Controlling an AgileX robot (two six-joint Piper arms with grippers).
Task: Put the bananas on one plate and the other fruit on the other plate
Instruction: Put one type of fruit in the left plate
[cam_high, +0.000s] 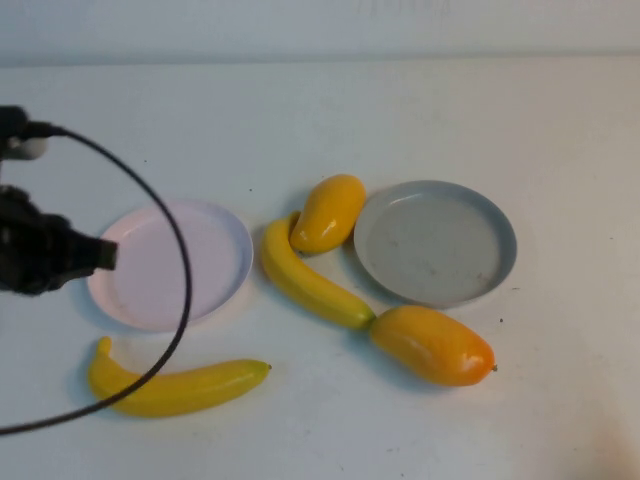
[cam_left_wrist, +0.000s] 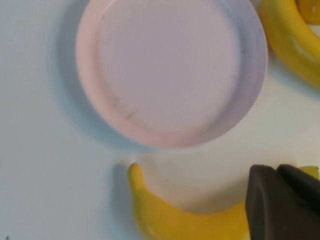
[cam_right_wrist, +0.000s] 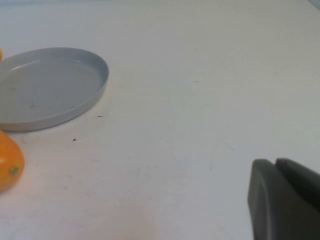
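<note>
The pale pink plate (cam_high: 200, 250) (cam_left_wrist: 170, 70) and the grey-blue plate (cam_high: 435, 242) (cam_right_wrist: 50, 87) both lie bare. One banana (cam_high: 175, 388) (cam_left_wrist: 175, 220) lies in front of the pink plate. The other banana (cam_high: 310, 280) (cam_left_wrist: 292, 42) lies between the plates. One mango-like fruit (cam_high: 328, 212) rests against that banana's far end. The other fruit (cam_high: 433, 345) (cam_right_wrist: 7, 160) lies in front of the grey plate. My left gripper (cam_high: 108, 255) (cam_left_wrist: 275, 169) hovers shut at the pink plate's left rim, holding nothing. My right gripper (cam_right_wrist: 275, 162) is shut and empty over bare table, right of the grey plate.
A black cable (cam_high: 180, 260) from the left arm loops across the pink plate and the near banana in the high view. The white table (cam_high: 400, 110) stretches back to a pale wall.
</note>
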